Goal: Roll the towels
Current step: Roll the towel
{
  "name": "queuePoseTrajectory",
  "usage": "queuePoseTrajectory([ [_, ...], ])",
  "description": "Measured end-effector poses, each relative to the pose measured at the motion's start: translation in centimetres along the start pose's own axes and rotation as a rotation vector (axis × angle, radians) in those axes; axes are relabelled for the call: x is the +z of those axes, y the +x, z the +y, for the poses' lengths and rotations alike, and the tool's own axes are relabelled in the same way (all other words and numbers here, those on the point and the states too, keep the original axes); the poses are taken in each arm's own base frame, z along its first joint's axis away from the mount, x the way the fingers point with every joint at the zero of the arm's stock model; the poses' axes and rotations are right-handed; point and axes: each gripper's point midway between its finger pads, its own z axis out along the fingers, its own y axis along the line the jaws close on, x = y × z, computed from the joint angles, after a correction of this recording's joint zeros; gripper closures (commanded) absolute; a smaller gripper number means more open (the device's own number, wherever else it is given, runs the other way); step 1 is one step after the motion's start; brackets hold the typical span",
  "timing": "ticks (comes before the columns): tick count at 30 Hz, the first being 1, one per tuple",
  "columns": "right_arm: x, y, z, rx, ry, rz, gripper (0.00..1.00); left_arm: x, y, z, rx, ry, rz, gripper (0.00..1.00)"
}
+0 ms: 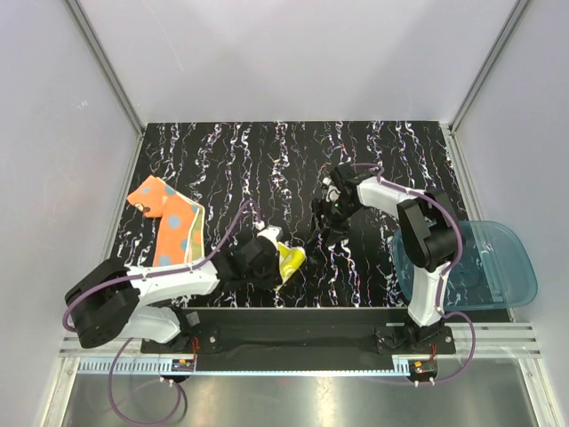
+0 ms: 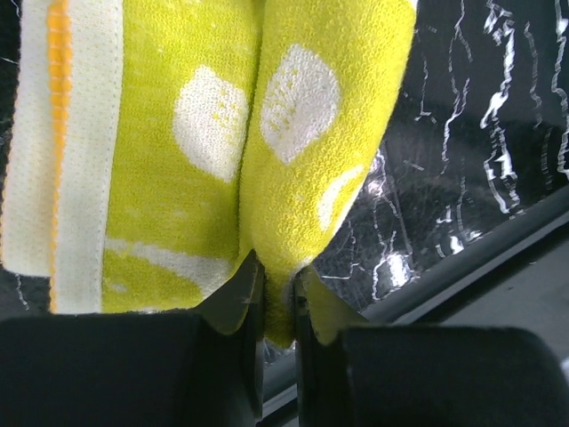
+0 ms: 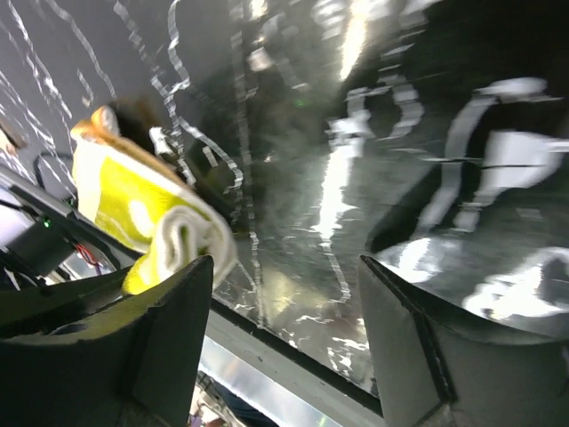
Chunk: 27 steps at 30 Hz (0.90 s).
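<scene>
I count two terry towels: left gripper pinches the yellow towel (bunched, near front edge); orange towel lies folded far left. Right gripper spread, empty.

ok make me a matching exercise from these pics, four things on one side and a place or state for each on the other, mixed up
Things:
1. yellow towel
2. orange dotted towel
3. blue tray
4. right hand

Places or states:
A. at the table's right edge, beside the right arm's base
B. open, with nothing between its fingers
C. pinched in the left hand, near the table's front edge
D. lying on the left side of the table, not held

Pairs: 1-C, 2-D, 3-A, 4-B
</scene>
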Motion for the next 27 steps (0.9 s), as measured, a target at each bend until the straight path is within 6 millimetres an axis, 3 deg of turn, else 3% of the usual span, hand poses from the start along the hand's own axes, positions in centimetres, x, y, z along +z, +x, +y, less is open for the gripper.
queuePoseTrajectory([
  [6, -1.2, -1.1, -1.8, 0.035, 0.008, -0.023, 0.24, -0.2, -0.1, -0.5, -0.104, 0.057, 0.046, 1.00],
  [13, -1.6, 0.2, -1.6, 0.025, -0.035, -0.035, 0.23, -0.2, 0.3, -0.1, -0.271, 0.095, 0.091, 1.00],
  [20, -1.0, 1.9, -0.2, 0.007, -0.162, -0.039, 0.22, -0.1, 0.5, 0.8, -0.450, 0.147, 0.108, 1.00],
  [27, 0.6, 3.4, 3.3, -0.106, -0.243, -0.027, 0.24, -0.2, 0.5, 1.3, -0.561, 0.196, 0.129, 1.00],
])
